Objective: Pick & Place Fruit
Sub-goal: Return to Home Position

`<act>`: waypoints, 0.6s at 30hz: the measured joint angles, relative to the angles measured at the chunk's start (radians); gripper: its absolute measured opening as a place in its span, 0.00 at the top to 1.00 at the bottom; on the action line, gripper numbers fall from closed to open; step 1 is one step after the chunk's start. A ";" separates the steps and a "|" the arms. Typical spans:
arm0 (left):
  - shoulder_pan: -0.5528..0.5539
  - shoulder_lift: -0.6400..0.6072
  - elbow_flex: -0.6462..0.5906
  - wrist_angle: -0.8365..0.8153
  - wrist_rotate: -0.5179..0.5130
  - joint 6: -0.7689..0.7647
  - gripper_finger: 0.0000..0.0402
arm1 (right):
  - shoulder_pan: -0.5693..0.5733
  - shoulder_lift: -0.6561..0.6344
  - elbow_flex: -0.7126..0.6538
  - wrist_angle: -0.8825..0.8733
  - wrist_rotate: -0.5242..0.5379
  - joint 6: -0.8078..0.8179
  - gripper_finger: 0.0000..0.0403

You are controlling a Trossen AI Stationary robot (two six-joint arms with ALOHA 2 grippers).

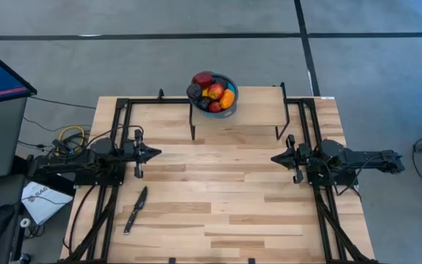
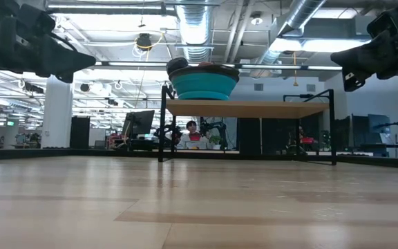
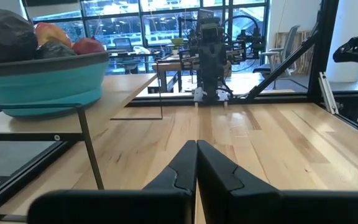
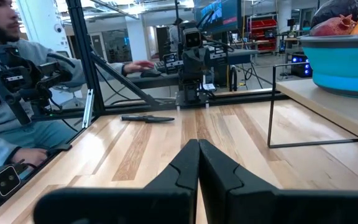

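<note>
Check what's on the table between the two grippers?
Nothing: bare table between left gripper and right gripper, per the high view. The knife lies off that line.

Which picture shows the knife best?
The high view: the whole knife shows from above. The right wrist view shows it far off, nearly edge-on. The low and left wrist views miss it.

Left claw (image 1: pixel 155 153) closed, right claw (image 1: pixel 275 158) closed, arms at opposite sides, facing each other
</note>
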 joint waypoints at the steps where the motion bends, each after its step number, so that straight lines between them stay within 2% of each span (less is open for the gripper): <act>1: 0.000 0.002 0.000 0.002 0.000 0.000 0.99 | 0.000 0.000 0.000 0.000 0.000 0.000 0.99; 18: 0.000 0.003 0.000 0.013 0.000 0.000 0.99 | 0.000 0.000 0.000 0.000 0.000 0.000 0.99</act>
